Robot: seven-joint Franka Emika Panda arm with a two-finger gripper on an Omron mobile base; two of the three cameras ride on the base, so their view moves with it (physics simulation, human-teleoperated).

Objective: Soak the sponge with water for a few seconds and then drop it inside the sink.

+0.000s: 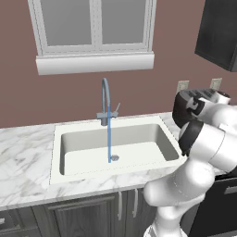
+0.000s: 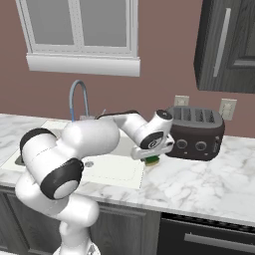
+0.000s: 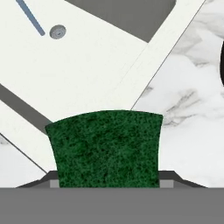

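My gripper (image 2: 152,157) is shut on the sponge (image 2: 153,161), whose yellow body and green layer peek out under the hand. It hangs just above the marble counter by the sink's right rim, left of the toaster. In the hand view the sponge's dark green face (image 3: 105,148) sits between the two finger tips of the gripper (image 3: 107,180). The off-white sink (image 1: 58,139) has a grey gooseneck tap (image 1: 105,92). A thin blue stream of water (image 1: 109,139) falls from it to the drain (image 1: 115,158). The water (image 3: 30,17) and the sink floor (image 3: 87,70) lie beyond the sponge.
A dark toaster (image 2: 196,132) stands on the counter right beside the hand. Marble counter (image 2: 199,189) stretches right of the sink. A window (image 1: 92,28) sits above the tap, and a dark wall cabinet (image 2: 226,45) hangs at the upper right.
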